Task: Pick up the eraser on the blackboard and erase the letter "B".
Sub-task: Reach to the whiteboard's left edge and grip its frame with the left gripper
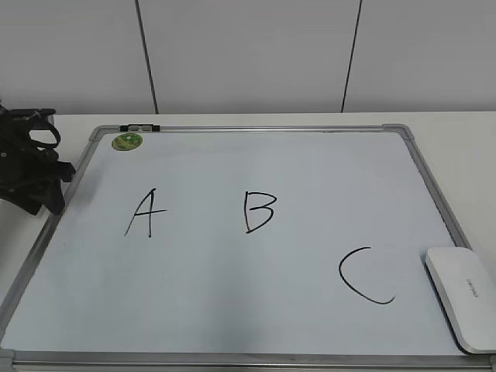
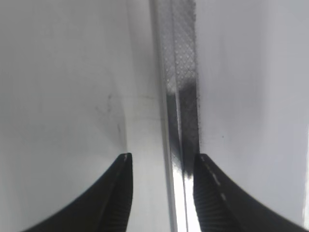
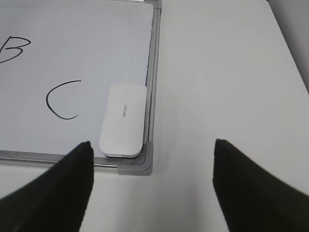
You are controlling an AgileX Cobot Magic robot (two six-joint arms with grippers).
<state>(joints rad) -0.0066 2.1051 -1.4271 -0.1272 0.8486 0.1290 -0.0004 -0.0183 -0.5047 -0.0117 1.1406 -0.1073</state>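
Eraser [image 3: 123, 120] lies flat in the near right corner of the blackboard [image 1: 232, 302], just right of the "C" [image 1: 364, 277]. My right gripper [image 3: 152, 159] hangs open and empty nearby; I should straddle its narrow sides squarely, clear of the frame

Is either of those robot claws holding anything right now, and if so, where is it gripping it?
Nothing is held. The right gripper is open above the table, short of the eraser. The left gripper is open over the blackboard frame, clamping nothing.
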